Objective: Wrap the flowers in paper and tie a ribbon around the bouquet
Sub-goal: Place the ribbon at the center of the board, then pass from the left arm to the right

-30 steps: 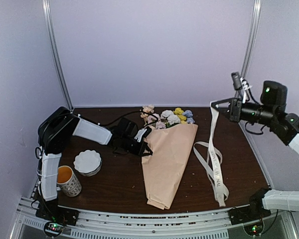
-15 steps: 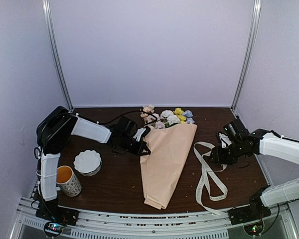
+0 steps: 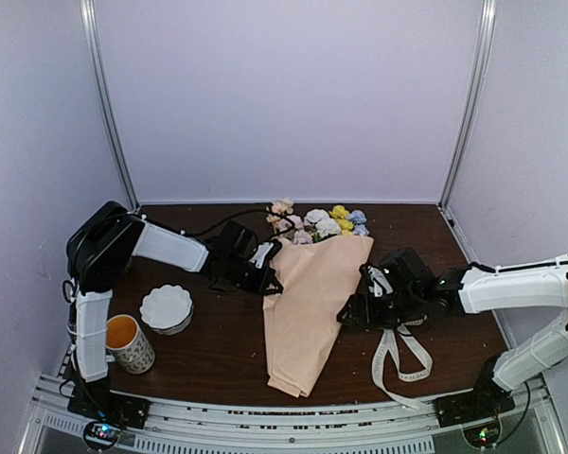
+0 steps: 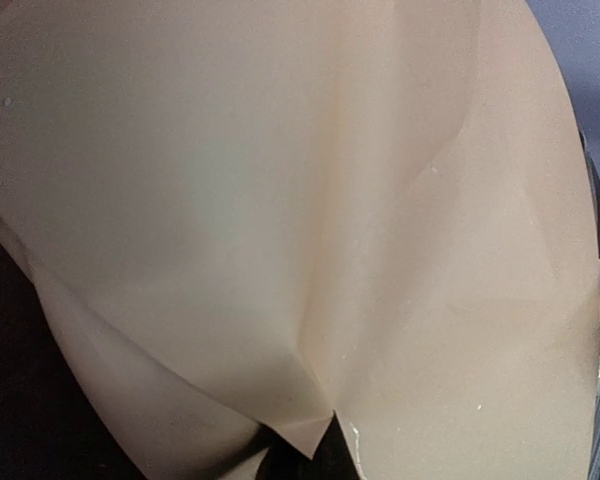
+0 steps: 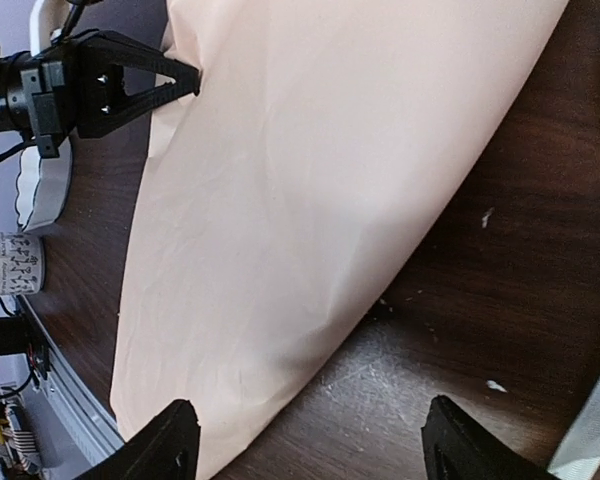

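Observation:
The bouquet lies on the table as a peach-tan paper (image 3: 308,303) cone, with the pastel flowers (image 3: 319,221) sticking out at its far end. My left gripper (image 3: 273,282) is shut on the paper's left edge; the right wrist view shows its fingertips (image 5: 185,80) pinching that edge. In the left wrist view the paper (image 4: 280,200) fills the frame. My right gripper (image 3: 345,316) stands open, low at the cone's right side, and the paper's edge (image 5: 310,200) runs between its fingertips (image 5: 175,440). The cream ribbon (image 3: 398,352) lies loose on the table under the right arm.
A white scalloped bowl (image 3: 166,307) and a patterned mug (image 3: 130,343) stand at the front left of the dark wooden table (image 3: 218,355). The right wrist view shows the bowl (image 5: 40,180) and the mug (image 5: 10,265) at its left edge. Walls enclose the back and both sides.
The right arm came down from high on the right, let go of the ribbon, opened, and moved left to the cone's right edge. The ribbon dropped onto the table. The left gripper kept its hold.

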{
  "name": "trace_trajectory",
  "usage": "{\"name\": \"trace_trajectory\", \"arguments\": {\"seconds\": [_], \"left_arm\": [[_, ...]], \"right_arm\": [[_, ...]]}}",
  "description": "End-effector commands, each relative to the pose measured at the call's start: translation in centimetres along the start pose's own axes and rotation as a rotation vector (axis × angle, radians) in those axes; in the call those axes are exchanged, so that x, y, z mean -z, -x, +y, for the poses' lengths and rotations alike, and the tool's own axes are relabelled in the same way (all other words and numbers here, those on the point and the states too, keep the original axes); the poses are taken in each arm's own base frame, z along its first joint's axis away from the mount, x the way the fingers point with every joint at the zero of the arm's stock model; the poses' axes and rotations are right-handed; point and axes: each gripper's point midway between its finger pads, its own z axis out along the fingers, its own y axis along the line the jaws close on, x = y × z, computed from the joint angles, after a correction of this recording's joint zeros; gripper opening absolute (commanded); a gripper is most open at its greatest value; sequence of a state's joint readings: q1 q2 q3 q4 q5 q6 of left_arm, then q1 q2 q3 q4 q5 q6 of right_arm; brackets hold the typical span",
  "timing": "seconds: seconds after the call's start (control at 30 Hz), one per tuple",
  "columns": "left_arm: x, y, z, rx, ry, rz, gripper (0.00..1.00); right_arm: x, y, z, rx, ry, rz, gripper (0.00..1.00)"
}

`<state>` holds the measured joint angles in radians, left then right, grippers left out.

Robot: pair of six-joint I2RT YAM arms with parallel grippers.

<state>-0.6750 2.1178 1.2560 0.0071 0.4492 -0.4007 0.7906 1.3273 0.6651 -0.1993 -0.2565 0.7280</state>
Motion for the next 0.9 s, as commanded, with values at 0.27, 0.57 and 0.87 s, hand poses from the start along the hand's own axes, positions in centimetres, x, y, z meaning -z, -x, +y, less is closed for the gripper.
{"name": "trace_trajectory", "arguments": {"seconds": [0.27, 0.57, 0.87], "left_arm": [[-0.6, -2.8, 2.1, 0.081, 0.042, 0.050, 0.00], [-0.8, -3.4, 2.3, 0.090, 0.045, 0.060, 0.00], [-0.2, -2.3, 1.7, 0.077, 0.037, 0.037, 0.00]], "right_arm": [[-5.5, -0.3, 1.1, -0.265, 0.156, -0.032, 0.80], [-7.5, 0.9, 2.8, -0.315, 0.249, -0.046, 0.67], [-7.4, 1.6, 3.9, -0.280, 0.259, -0.029, 0.00]]}}
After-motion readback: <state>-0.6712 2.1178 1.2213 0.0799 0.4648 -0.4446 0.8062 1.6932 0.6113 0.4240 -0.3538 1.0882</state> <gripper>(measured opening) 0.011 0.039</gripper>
